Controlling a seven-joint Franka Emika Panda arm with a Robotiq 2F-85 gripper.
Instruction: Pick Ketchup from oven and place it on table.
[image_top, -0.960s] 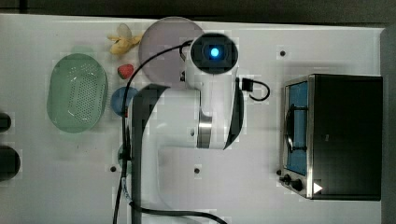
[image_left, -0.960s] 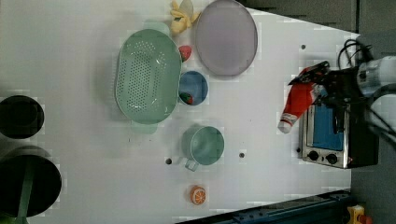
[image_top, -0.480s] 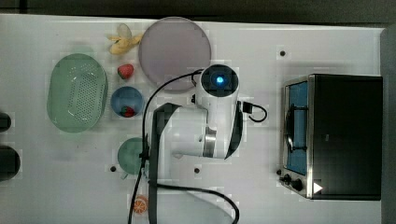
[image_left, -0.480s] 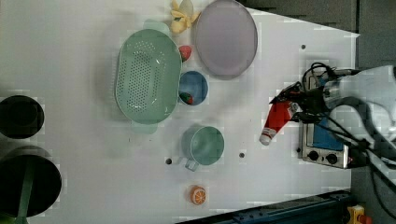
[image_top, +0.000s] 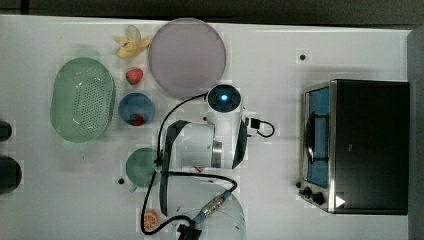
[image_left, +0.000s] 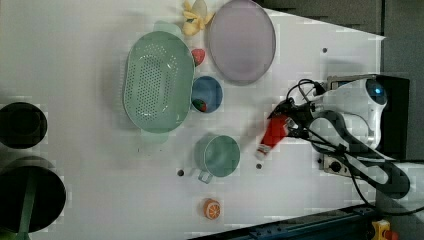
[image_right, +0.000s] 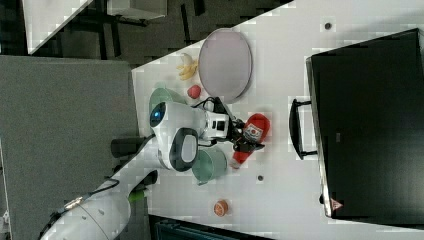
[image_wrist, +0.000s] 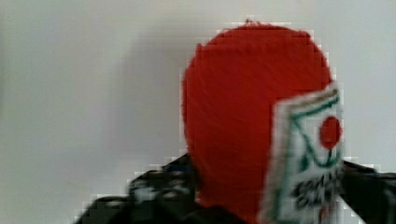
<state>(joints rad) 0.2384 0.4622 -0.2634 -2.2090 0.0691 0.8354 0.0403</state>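
The Ketchup (image_left: 274, 136) rested on its side on the tabletop (image_left: 90, 190), right of the green cup (image_left: 218, 156) in the left view. Whether the end effector (image_left: 289, 120) gripped it, I couldn't tell. Released on its side, the slim bottle could roll toward the cup.

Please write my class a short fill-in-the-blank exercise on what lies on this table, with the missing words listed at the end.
1. The ketchup bottle has a cap coloured ____.
2. In the left view, the orange slice lies below the green ____.
3. The small blue bowl holds a red ____.
4. The peeled banana lies beside the round purple ____.

Missing words: white; cup; strawberry; plate
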